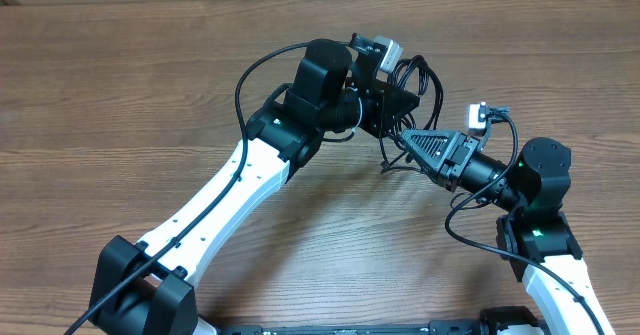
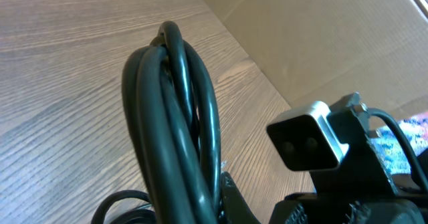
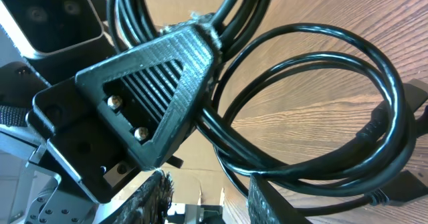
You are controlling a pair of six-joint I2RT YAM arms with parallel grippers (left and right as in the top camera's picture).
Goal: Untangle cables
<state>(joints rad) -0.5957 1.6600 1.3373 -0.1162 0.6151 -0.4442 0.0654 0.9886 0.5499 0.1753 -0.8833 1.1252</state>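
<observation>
- Toward the far middle of the wood-grained worktop point(image 1: 150, 75): the cables point(image 1: 424, 79), thin black cords bunched in loops, with a few loose strands trailing on the near side.
- Reaching in from the near left: the left pincer point(image 1: 402, 103), clenched on the cables, tip buried in the bunch.
- Seen from the left wrist: several cords bent side by side into one tight loop, standing upright over the wood grain.
- Reaching in from the near right: the right pincer point(image 1: 404, 138), pointed leftward, tip just beside the left pincer, at the lower strands of the bunch.
- Partly open: in the right wrist view, only its fingers point(image 3: 277, 200) at the bottom and right edges, with a few cords running between.
- Also in the right wrist view: one triangular ribbed finger of the left pincer, two screws in its face, tip pressed against cords passing behind; wide loops curling off to the right.
- Top left of that view: a grey wrist camera point(image 3: 47, 13), mounted just above the left pincer.
</observation>
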